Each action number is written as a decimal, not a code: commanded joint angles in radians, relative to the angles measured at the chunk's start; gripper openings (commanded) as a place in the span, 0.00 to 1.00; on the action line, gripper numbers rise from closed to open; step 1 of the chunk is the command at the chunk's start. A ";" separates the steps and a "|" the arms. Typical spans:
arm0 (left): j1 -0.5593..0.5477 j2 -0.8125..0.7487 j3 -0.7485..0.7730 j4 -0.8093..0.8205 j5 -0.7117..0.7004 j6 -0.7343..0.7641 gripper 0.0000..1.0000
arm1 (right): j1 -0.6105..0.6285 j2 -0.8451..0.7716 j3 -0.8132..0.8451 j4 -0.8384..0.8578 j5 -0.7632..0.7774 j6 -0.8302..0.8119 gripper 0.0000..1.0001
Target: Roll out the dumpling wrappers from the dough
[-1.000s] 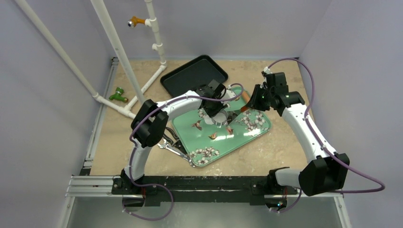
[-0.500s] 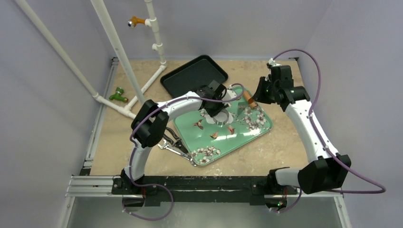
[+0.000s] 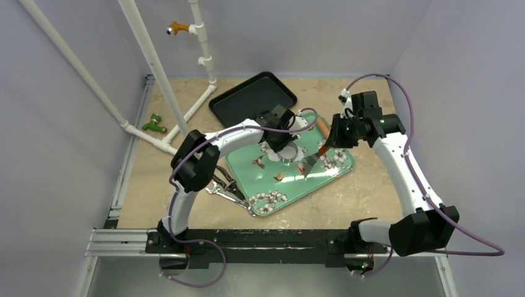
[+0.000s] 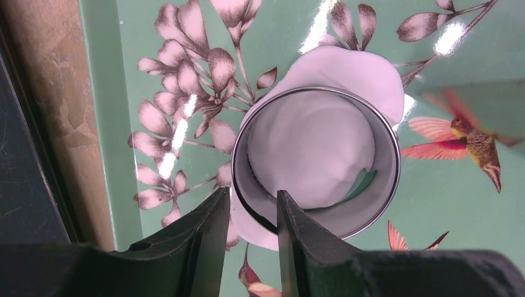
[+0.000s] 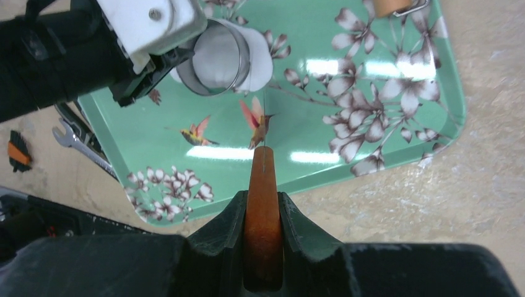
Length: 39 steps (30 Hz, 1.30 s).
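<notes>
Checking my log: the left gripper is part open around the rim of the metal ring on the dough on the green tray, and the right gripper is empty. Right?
Not empty: the right wrist view shows the right gripper shut on a brown handle. The left gripper is part open around the rim of the metal ring on the dough on the green tray.

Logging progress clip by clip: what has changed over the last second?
The right gripper, shut on a brown wooden handle, swung out toward the far right edge of the green tray. It then came back over the tray, ending close to where it began. The left gripper stayed part open around the rim of the metal ring cutter, which stayed pressed on the dumpling wrapper.
</notes>
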 commanded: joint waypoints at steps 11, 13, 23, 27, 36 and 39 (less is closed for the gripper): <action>0.013 -0.024 0.020 -0.028 -0.037 -0.037 0.32 | 0.002 -0.044 -0.124 0.138 -0.141 0.103 0.00; 0.013 -0.020 0.028 -0.029 -0.036 -0.043 0.32 | 0.003 -0.046 -0.146 0.165 -0.126 0.125 0.00; 0.014 -0.016 0.017 -0.030 -0.036 -0.052 0.20 | 0.002 -0.075 -0.169 0.209 0.051 0.194 0.00; 0.014 -0.011 0.002 -0.018 -0.085 -0.050 0.12 | 0.001 -0.070 -0.157 0.200 0.112 0.198 0.00; 0.012 -0.008 -0.026 -0.007 -0.065 -0.024 0.04 | 0.001 -0.079 -0.174 0.283 0.231 0.227 0.00; 0.012 -0.009 -0.030 -0.002 -0.069 -0.010 0.04 | 0.002 -0.052 -0.162 0.310 0.260 0.212 0.00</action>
